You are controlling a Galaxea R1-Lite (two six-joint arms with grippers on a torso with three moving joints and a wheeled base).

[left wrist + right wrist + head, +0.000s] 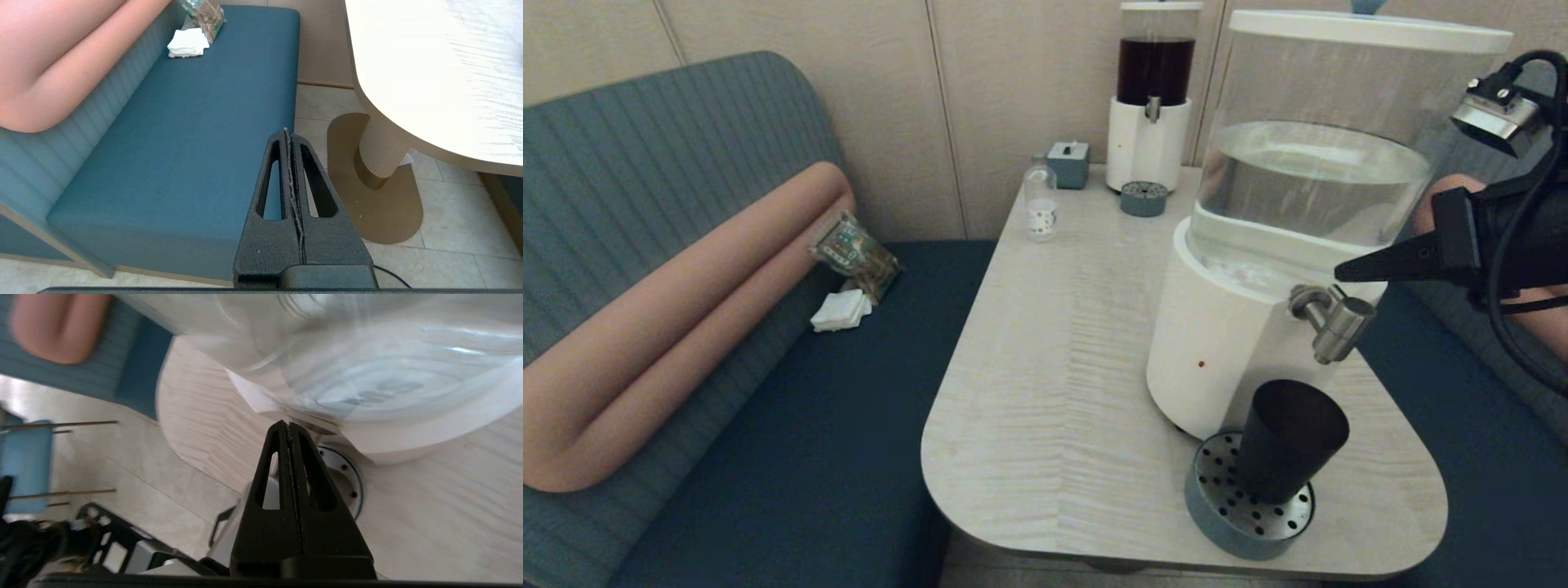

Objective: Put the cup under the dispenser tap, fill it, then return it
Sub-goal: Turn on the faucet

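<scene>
Two dispensers stand on the pale wooden table; the large clear-water one sits near the front right corner. Its dispenser tap juts out toward the robot's right, spout turned down. Directly below, the cup stands on the round perforated drip tray — mouth up, long axis near vertical but tipped slightly toward the tap, wider rim uppermost. The right gripper hovers just above the tap's top, fingers pressed flat together and holding nothing, pointing leftward across the dispenser's front. The left gripper — fingers likewise closed and empty — hangs parked beside the table, above the blue bench seat.
</scene>
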